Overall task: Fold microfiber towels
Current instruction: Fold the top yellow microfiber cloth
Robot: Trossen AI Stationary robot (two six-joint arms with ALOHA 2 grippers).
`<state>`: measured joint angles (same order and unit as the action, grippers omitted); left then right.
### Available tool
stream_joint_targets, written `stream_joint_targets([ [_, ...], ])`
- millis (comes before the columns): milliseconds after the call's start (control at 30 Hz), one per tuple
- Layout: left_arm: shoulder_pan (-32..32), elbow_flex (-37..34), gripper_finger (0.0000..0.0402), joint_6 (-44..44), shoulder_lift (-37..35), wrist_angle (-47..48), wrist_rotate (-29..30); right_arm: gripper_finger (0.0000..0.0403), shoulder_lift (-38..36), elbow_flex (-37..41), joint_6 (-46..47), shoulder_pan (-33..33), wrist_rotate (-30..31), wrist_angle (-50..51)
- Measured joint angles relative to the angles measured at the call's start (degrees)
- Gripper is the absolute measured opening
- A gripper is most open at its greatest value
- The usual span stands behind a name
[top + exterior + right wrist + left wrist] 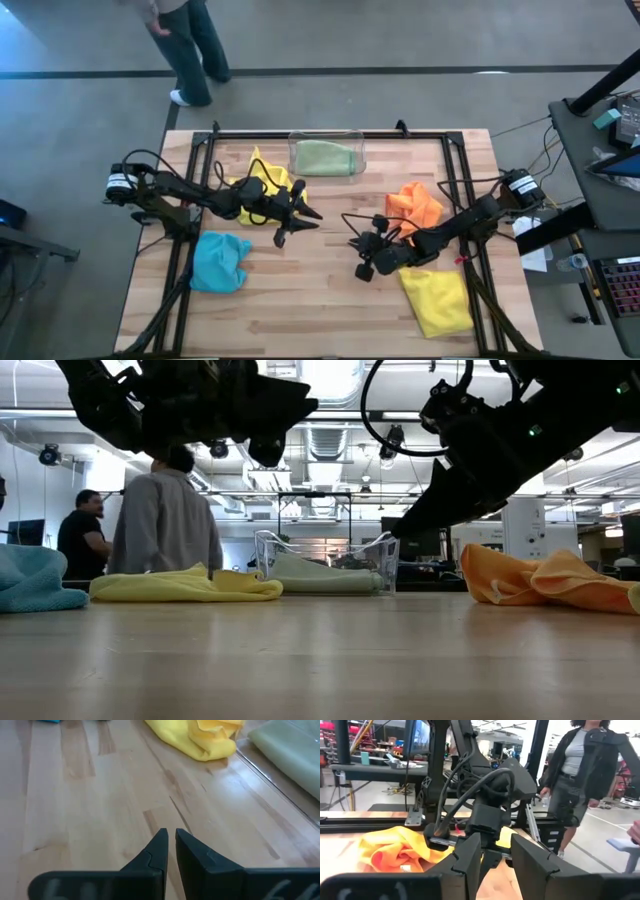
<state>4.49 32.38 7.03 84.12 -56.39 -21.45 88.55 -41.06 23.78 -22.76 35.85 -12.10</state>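
high: straight down, whole table [330,290] | low: tabletop level, facing room | wrists: close, forward | shared: clear bin [327,156]

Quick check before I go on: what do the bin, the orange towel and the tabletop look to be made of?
Bin: clear, glossy plastic by the look; the pale green towel shows through its walls. Orange towel: soft matte cloth, likely microfiber, lying in loose rumpled folds. Tabletop: light wood, apparently planked butcher block, with visible grain and a smooth, faintly sheened finish.

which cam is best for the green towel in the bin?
High view: the pale green towel lies in the clear bin, seen whole from above. Low view shows it edge-on through the bin wall; right wrist view catches one corner; left wrist view shows none of it.
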Motion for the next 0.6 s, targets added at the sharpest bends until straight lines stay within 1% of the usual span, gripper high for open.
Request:
stream_joint_targets([
  [133, 0.02, 0.07, 0.0093, 0.04, -0.51, 1.01, 2.71, 0.0028, -0.17, -0.04, -0.72, -0.10, -3.31, -0.87],
  [200, 0.38, 0.92, 0.0093, 0.02, -2.80, 6.44, 3.47, 0.0028, -0.35, -0.47, -1.22, -0.24, -5.54, -0.62],
  [233, 0.42, 1.75, 0.0093, -0.17, -4.41, 10.73, 4.37, 0.0028, -0.40, -0.75, -1.39, -0.24, -6.32, -0.67],
  [300, 0.42, 3.91, 0.0092, -2.26, -8.43, 23.19, 8.65, 0.0028, -0.99, -0.94, -1.52, -0.50, -6.88, -0.66],
  [400, 0.27, 9.44, 0.0092, -6.28, -14.22, 51.33, 19.96, 0.0028, -1.36, -1.11, -2.28, -0.75, -7.90, -0.73],
  [467, 0.26, 13.09, 0.0092, -6.50, -16.70, 67.99, 27.25, 0.0028, -1.40, -1.09, -2.94, -0.88, -7.86, -0.63],
  [533, 0.30, 15.05, 0.0092, -5.10, -18.56, 79.63, 30.77, 0.0028, -1.42, -1.09, -3.45, -0.88, -7.85, -0.61],
  [600, 0.26, 14.85, 0.0092, -3.14, -20.36, 84.84, 30.78, 0.0028, -1.42, -1.09, -3.49, -0.87, -7.84, -0.61],
])
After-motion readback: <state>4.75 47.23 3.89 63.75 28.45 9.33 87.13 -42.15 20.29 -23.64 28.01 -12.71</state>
